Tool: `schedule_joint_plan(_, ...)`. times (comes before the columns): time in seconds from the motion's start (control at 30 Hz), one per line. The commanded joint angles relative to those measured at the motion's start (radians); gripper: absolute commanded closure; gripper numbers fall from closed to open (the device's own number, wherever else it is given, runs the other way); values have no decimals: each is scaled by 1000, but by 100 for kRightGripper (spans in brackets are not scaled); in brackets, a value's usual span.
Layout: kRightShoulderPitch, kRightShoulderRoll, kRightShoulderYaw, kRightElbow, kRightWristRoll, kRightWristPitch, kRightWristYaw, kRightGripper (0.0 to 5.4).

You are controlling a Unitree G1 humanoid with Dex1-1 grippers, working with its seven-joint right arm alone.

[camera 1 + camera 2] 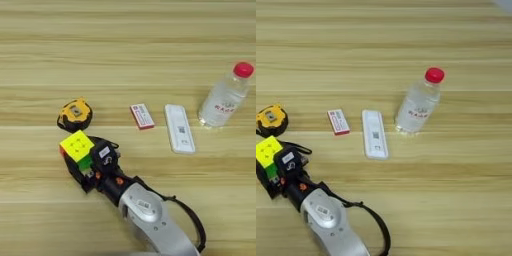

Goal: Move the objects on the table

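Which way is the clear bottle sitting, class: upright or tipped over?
Upright. The clear bottle stands on its base on the table, red cap uppermost, alone.

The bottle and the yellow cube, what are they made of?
The bottle looks like thin clear plastic: you can see through it, and it has a shiny red cap. The puzzle cube, held between the right gripper fingers, looks like hard, smooth plastic with bright yellow, green and red faces. I can't be fully sure.
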Motion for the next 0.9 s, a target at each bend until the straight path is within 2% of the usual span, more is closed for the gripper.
schedule_joint_plan(0.03, -33, 22, -3, -8, 5, -34, -1, 207)
schedule_joint_plan(0.13, -33, 23, -5, 1, 3, -40, -3, 207)
schedule_joint_plan(0.63, -38, 19, -10, -13, -23, -66, -15, 53)
schedule_joint_plan(0.8, -45, 7, -27, -83, -42, -78, -23, 3)
schedule_joint_plan(0.9, -57, 1, -62, -168, -44, -71, -28, 3)
